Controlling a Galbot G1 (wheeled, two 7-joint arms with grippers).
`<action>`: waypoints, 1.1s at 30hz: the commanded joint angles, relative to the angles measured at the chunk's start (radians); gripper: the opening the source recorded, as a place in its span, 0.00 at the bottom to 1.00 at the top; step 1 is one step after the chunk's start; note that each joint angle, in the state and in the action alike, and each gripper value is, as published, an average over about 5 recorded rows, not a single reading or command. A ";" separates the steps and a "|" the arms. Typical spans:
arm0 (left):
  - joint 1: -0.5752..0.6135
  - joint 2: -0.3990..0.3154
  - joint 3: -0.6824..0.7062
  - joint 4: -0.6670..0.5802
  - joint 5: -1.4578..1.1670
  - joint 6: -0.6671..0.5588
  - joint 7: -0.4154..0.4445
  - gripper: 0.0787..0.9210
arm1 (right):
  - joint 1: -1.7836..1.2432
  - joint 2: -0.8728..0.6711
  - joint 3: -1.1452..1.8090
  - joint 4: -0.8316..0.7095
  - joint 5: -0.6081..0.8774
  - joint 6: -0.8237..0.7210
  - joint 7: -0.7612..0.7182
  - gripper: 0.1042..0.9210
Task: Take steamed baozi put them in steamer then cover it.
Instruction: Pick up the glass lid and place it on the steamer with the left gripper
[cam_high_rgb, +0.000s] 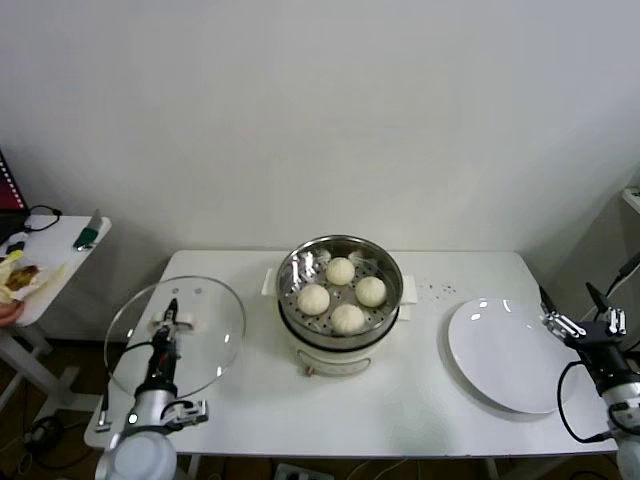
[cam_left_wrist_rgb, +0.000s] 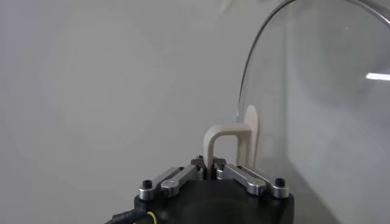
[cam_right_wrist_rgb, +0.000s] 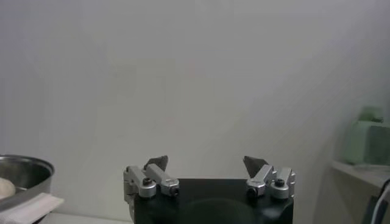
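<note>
Glass, your round clear metal-rimmed cover (cam_high_rgb: 175, 335) is clamped by its white handle (cam_left_wrist_rgb: 226, 143) in the left gripper (cam_high_rgb: 171, 316), left of the shiny steel steamer (cam_high_rgb: 340, 290) holding four cream-white baozi (cam_high_rgb: 342, 294); your right gripper (cam_high_rgb: 583, 312) stands wide open, empty.

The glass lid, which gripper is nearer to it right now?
Left. The left gripper is shut on the glass lid's handle; the right gripper sits open past the white plate, far across the table.
</note>
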 joint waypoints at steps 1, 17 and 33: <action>0.006 0.111 0.068 -0.325 -0.011 0.248 0.086 0.09 | 0.022 -0.011 -0.014 -0.022 -0.021 -0.001 0.004 0.88; -0.637 0.057 0.666 -0.137 0.025 0.407 0.375 0.09 | 0.045 0.049 -0.079 -0.082 -0.123 0.024 0.002 0.88; -0.759 -0.324 0.826 0.191 0.150 0.407 0.452 0.09 | 0.073 0.088 -0.099 -0.117 -0.166 0.030 0.002 0.88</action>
